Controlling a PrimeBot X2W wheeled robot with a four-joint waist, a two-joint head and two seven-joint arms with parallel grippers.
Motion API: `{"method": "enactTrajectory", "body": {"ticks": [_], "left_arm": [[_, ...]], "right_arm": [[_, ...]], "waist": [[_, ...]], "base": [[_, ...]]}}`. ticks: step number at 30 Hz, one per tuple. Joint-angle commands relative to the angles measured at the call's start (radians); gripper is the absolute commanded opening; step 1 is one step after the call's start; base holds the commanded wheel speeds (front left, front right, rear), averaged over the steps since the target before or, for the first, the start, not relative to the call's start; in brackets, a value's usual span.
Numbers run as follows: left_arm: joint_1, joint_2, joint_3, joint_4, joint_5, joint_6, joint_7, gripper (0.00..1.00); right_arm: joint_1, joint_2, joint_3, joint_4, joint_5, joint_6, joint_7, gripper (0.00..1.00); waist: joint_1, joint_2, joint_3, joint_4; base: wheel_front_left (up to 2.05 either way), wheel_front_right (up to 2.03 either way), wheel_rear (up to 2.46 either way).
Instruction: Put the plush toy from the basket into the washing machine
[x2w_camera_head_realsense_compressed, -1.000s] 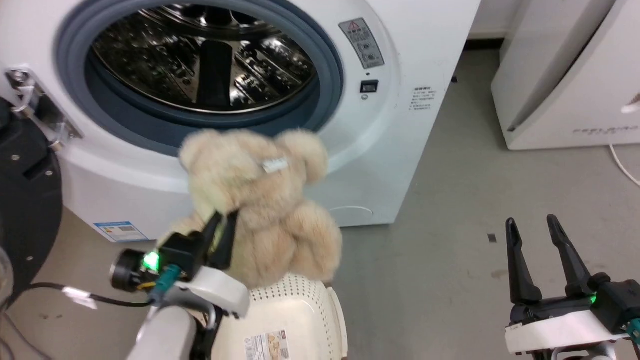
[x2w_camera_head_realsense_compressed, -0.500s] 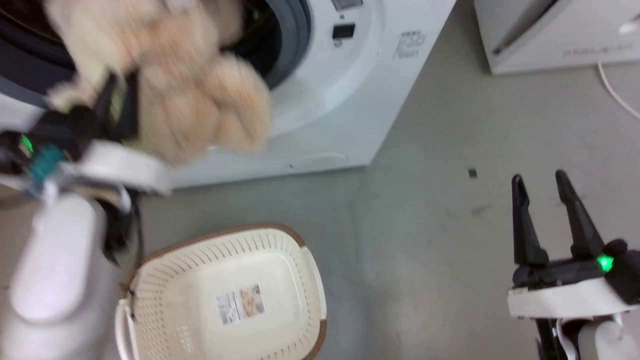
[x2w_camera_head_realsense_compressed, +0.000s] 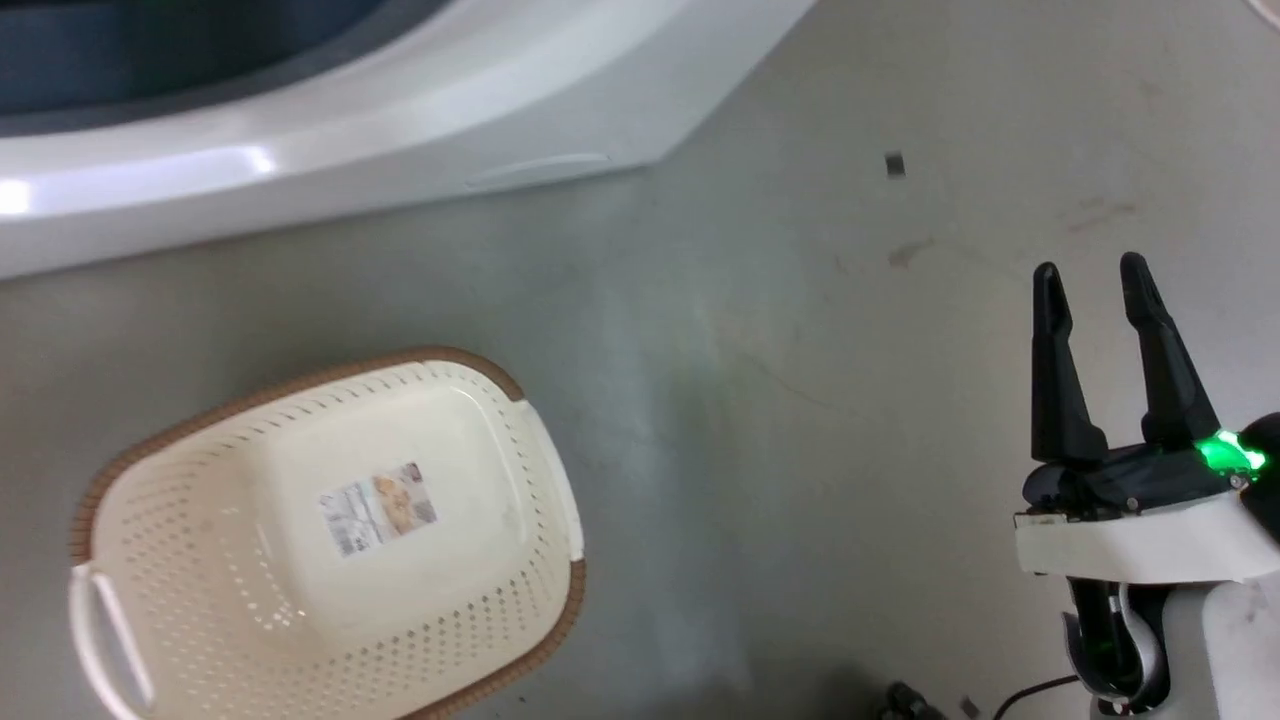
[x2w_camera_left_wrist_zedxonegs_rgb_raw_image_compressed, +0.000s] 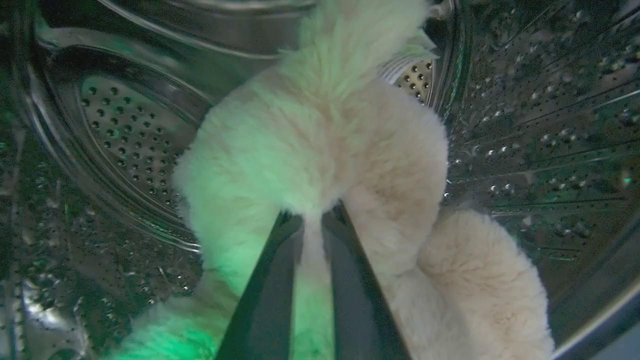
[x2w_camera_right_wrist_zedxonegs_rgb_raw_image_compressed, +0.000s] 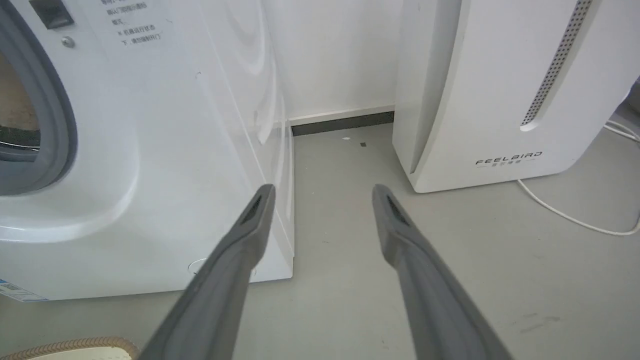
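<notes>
In the left wrist view the fluffy beige plush toy (x2w_camera_left_wrist_zedxonegs_rgb_raw_image_compressed: 320, 150) hangs inside the shiny perforated steel drum (x2w_camera_left_wrist_zedxonegs_rgb_raw_image_compressed: 540, 110) of the washing machine (x2w_camera_right_wrist_zedxonegs_rgb_raw_image_compressed: 175, 165). My left gripper (x2w_camera_left_wrist_zedxonegs_rgb_raw_image_compressed: 312, 220) is shut on the plush toy, its two dark fingers pinching the fur. The cream perforated basket (x2w_camera_head_realsense_compressed: 210, 590) with brown rim stands on the floor at the head view's lower left, holding nothing but its label. The washing machine's white lower front (x2w_camera_head_realsense_compressed: 400, 150) crosses the top of that view. My right gripper (x2w_camera_head_realsense_compressed: 1090, 280) stands open at the right, holding nothing; its fingers (x2w_camera_right_wrist_zedxonegs_rgb_raw_image_compressed: 240, 250) spread apart in the right wrist view.
A white FEELBIRD appliance (x2w_camera_right_wrist_zedxonegs_rgb_raw_image_compressed: 500, 100) stands right of the washer, with a white cable (x2w_camera_right_wrist_zedxonegs_rgb_raw_image_compressed: 570, 215) on the grey floor beside it. The basket's rim (x2w_camera_right_wrist_zedxonegs_rgb_raw_image_compressed: 70, 346) peeks in at the bottom left of the right wrist view. A black cable (x2w_camera_head_realsense_compressed: 1020, 690) lies near my right arm.
The head camera has tilted downward, so the washer opening has slid out of the top. My left arm carried the plush toy up and forward, out of the head view and into the drum.
</notes>
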Motion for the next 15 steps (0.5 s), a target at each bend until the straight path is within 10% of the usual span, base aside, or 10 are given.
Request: {"method": "enactTrajectory", "body": {"ticks": [1, 15], "left_arm": [[-0.027, 0.005, -0.001, 0.004, 0.006, 0.0, -0.003, 0.0], [-0.327, 0.028, -0.136, 0.344, 0.048, -0.05, 0.073, 0.0]], "right_arm": [[-0.018, 0.0, 0.003, -0.007, 0.005, -0.001, -0.005, 1.0], [-0.045, 0.0, 0.042, -0.03, 0.043, -0.001, -0.005, 1.0]], "waist": [[-0.0002, 0.0, 0.054, -0.039], [-0.0002, 0.0, 0.171, -0.087]], "base": [[0.0, 0.0, 0.0], [0.0, 0.0, 0.0]]}}
